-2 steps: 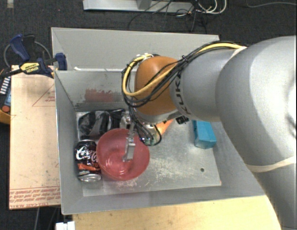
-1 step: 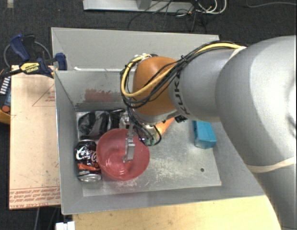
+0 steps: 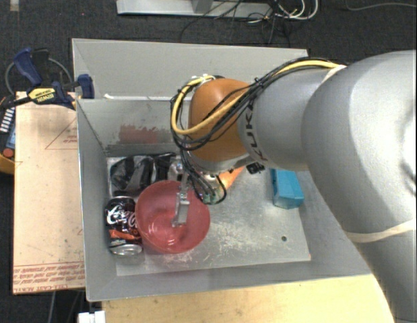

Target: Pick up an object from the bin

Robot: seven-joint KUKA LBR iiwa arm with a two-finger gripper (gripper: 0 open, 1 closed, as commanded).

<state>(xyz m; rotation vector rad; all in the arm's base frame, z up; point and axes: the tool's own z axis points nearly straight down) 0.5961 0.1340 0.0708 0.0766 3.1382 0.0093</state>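
A pink translucent plastic bowl [image 3: 169, 222] lies at the bin's front left. One metal finger of my gripper [image 3: 182, 210] reaches down inside the bowl, near its middle. A dark soda can [image 3: 122, 225] lies on its side right against the bowl's left edge. Behind the bowl a crumpled black bag [image 3: 135, 170] rests at the back left of the bin floor. A bit of an orange thing [image 3: 230, 176] peeks out just right of the gripper, under the wrist.
A light blue block [image 3: 287, 188] lies on the right part of the bin floor. The arm and its orange cover with yellow cables hang over the middle and right of the bin.
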